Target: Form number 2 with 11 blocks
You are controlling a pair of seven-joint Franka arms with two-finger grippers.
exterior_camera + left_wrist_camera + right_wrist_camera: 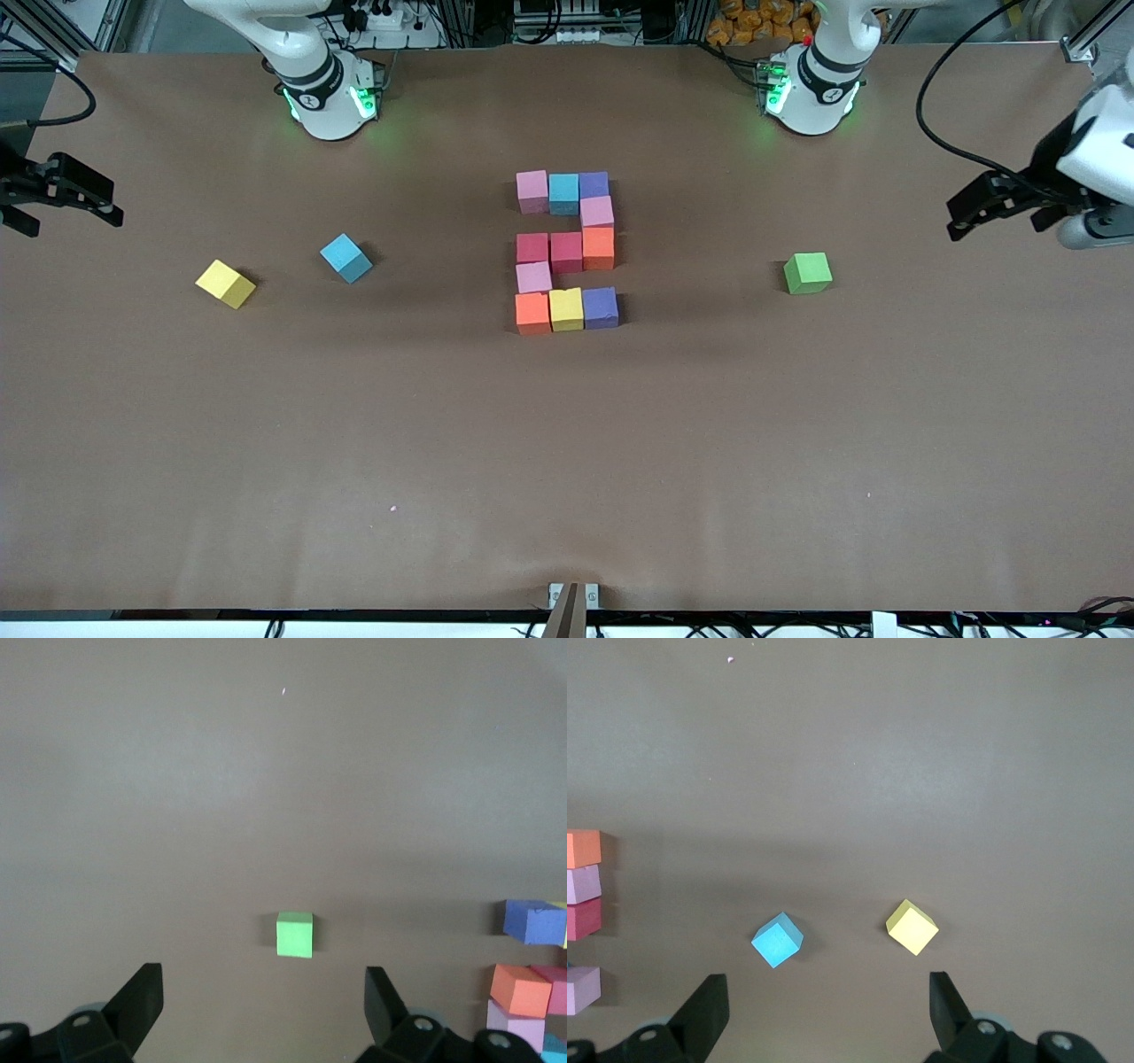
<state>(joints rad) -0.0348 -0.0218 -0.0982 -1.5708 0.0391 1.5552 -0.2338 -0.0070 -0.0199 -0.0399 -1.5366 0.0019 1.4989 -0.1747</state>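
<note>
The number 2 [567, 252] lies at the table's middle, built of several blocks touching edge to edge. Its farthest row is pink [532, 190], blue [563, 192] and purple [594, 185]. Its nearest row is orange [532, 312], yellow [566, 308] and purple [601, 307]. My left gripper [961, 217] hangs open and empty over the left arm's end of the table, and in its wrist view [263, 992] nothing lies between the fingers. My right gripper [69, 208] hangs open and empty over the right arm's end, its fingers [943, 997] wide apart.
A green cube [807, 273] [294, 934] lies alone between the digit and the left gripper. A loose blue cube [345, 258] [777, 940] and a loose yellow cube [225, 283] [912, 927] lie turned at an angle toward the right arm's end.
</note>
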